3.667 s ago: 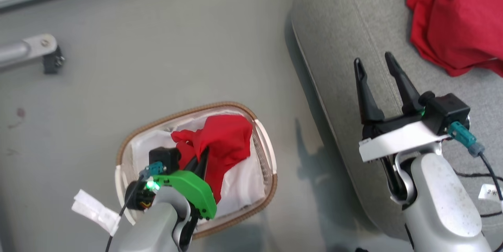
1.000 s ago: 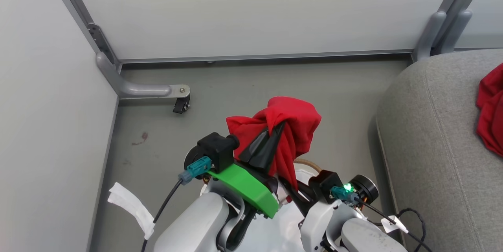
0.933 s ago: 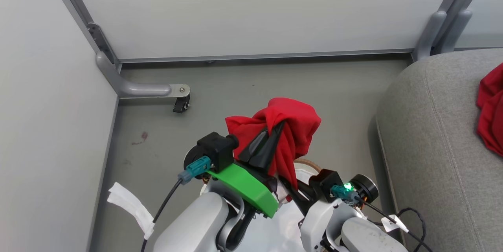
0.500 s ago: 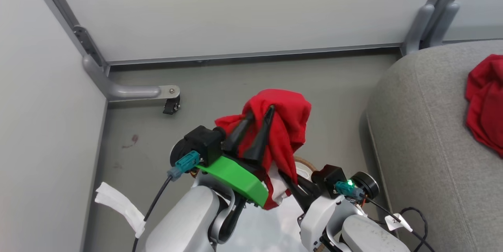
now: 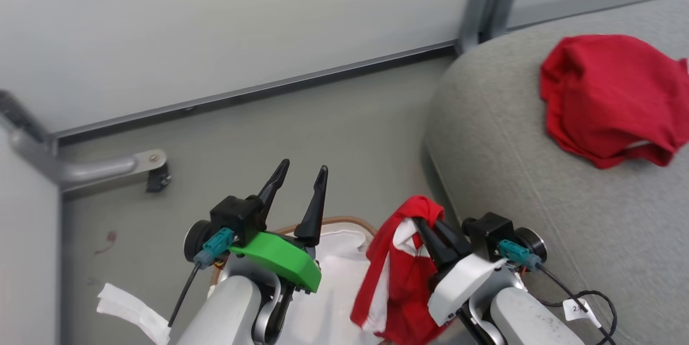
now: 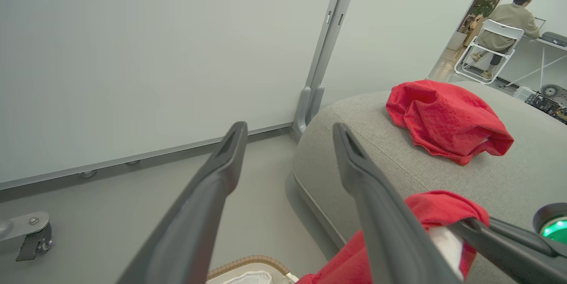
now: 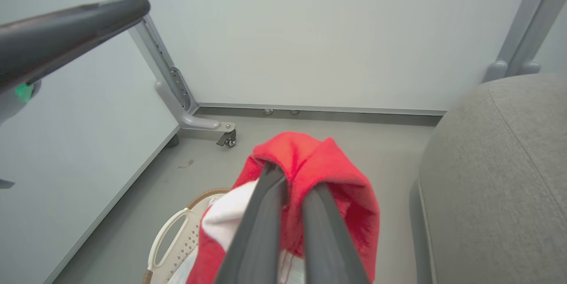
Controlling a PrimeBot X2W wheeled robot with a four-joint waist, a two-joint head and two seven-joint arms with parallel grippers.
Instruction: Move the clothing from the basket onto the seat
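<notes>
My right gripper (image 5: 427,226) clamps the red garment (image 5: 401,280), hanging lengthwise over the basket (image 5: 329,220) at its right rim, just left of the seat (image 5: 538,189) edge; my left gripper (image 5: 302,170) stands spread, empty.

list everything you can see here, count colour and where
garment on seat: one, red, lying on the seat's top
hanging garment: one, red and white, held up between basket and seat
basket: one, white with brown rim, on the floor
seat: one, grey, at right
caster foot: one, grey metal, on the floor by the wall panel
person: one, seated on a white chair, far off
left hand: one, dark fingers, open and empty
right hand: one, dark fingers, shut on the hanging garment
</notes>
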